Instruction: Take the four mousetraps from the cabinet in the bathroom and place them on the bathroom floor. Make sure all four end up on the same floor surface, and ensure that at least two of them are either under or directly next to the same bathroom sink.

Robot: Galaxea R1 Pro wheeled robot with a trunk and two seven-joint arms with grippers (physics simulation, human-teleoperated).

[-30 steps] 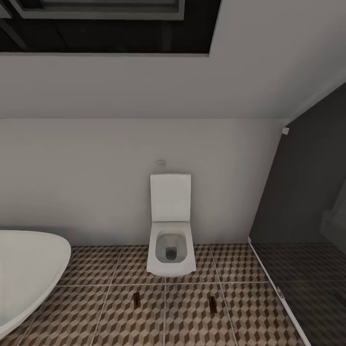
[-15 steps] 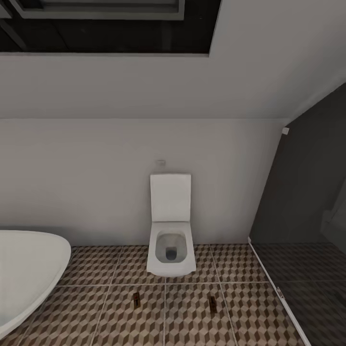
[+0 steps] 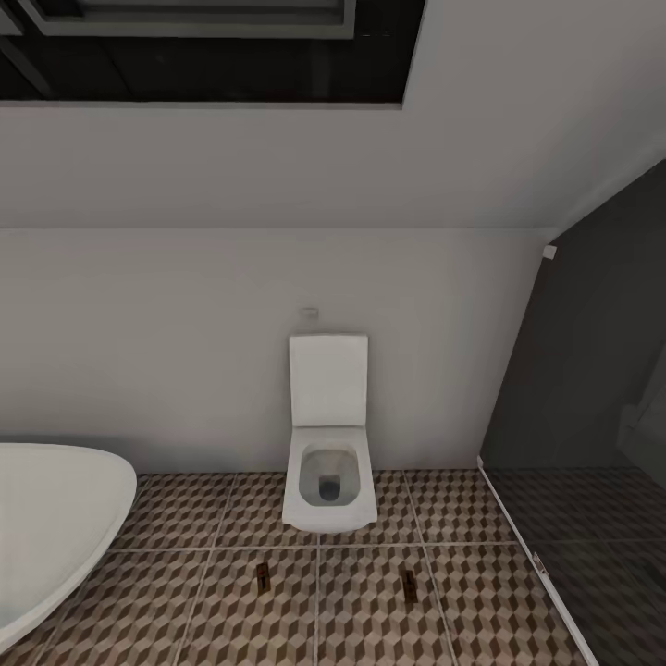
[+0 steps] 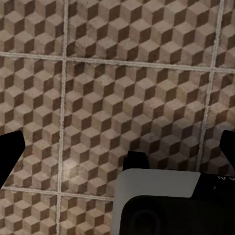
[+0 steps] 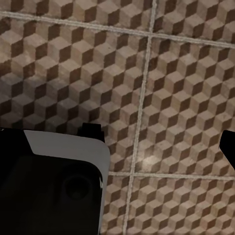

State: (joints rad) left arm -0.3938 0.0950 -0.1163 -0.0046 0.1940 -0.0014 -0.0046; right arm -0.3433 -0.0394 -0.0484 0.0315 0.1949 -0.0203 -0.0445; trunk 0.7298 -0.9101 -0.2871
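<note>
Two small brown mousetraps lie flat on the cube-patterned bathroom floor [image 3: 370, 610] in front of the toilet, one [image 3: 263, 575] to the left and one [image 3: 409, 585] to the right. My left gripper [image 4: 117, 149] hangs open above bare tiles [image 4: 137, 88], its dark fingertips [image 4: 11, 149] at the picture's two sides and nothing between them. Over the floor tiles [image 5: 161, 98] my right gripper [image 5: 122, 147] is open too, one fingertip [image 5: 228, 147] showing at the edge. The cabinet and the bathroom sink are out of view.
A white toilet [image 3: 328, 462] stands against the far wall. The rounded white bathtub [image 3: 51, 527] fills the lower left. A dark glass shower partition [image 3: 573, 388] with a floor rail closes off the right. A white and dark rounded robot part [image 4: 161, 203] sits below each wrist camera.
</note>
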